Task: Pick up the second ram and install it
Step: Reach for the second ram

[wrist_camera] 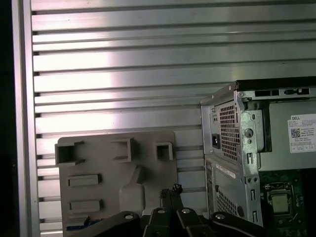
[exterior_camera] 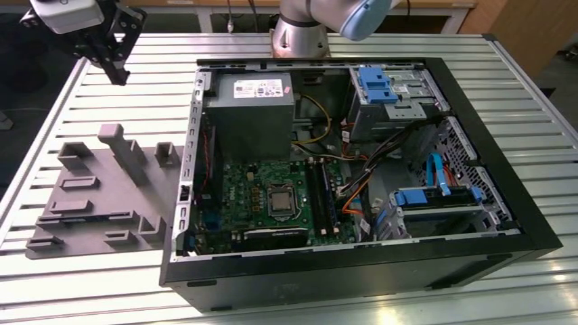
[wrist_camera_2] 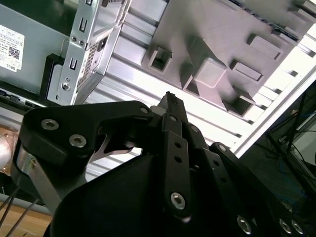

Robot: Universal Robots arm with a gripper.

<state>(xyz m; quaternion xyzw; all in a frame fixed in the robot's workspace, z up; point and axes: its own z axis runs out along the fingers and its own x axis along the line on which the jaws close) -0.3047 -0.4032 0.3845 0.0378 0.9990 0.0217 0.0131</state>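
My work rests on a table of ribbed silver slats. Two things lie on it. A grey plastic tray of blocky holders sits towards the exterior view's left. An open computer case lies on its side just beside it, across the middle and the exterior view's right. In the first wrist view a narrow strip of bare slats shows between them
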